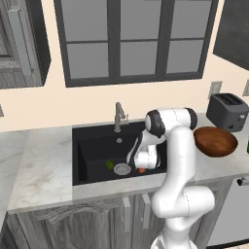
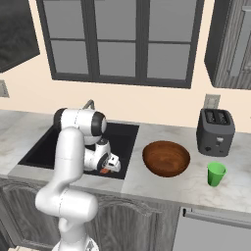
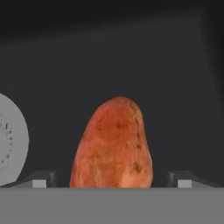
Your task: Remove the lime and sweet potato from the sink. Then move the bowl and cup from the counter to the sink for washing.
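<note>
I have the tool (image 3: 111, 179) spread wide, low in the sink (image 1: 92, 146); the sweet potato (image 3: 113, 144) lies on the basin floor between the fingertips (image 3: 39, 179), ungripped; I'd sink a touch more, stay centred, then close; beyond, drain (image 3: 11, 140) beside it, lime (image 1: 109, 165) past that.

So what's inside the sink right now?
In the sink: the lime by the drain, and the sweet potato between the open tool's tips. The arm hides the rest.
</note>
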Controlling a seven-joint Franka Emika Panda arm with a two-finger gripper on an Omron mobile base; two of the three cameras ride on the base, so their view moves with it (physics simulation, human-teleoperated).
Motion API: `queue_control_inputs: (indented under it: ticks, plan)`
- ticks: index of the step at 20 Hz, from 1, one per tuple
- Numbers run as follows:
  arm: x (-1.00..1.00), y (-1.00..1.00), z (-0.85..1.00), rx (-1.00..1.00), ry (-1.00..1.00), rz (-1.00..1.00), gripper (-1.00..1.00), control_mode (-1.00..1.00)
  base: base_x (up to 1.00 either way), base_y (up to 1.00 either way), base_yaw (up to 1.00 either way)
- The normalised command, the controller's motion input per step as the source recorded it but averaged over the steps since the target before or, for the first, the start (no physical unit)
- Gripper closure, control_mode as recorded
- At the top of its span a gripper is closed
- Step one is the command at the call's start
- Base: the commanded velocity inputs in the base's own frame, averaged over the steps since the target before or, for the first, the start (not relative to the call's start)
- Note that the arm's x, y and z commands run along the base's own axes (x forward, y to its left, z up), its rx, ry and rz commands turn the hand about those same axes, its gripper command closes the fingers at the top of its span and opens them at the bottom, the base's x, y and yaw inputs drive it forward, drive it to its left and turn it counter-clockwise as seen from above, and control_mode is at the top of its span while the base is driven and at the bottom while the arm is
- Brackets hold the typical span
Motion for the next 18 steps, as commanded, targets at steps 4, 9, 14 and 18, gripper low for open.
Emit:
queue_control_inputs:
  ticks: [4,9,14,18]
  plan:
    - [0.07,0.00,-0.11,0.00,0.00,0.00,-1.00,-1.00,0.00,0.00,0.00]
    - [0.01,0.01,-0.11,0.00,0.01,0.00,1.00,-1.00,0.00,0.00,0.00]
    - [0.00,0.00,-0.03,0.00,0.01,0.00,1.00,-1.00,0.00,0.00,0.00]
    - [-0.01,0.00,0.02,0.00,0.02,0.00,1.00,-1.00,0.00,0.00,0.00]
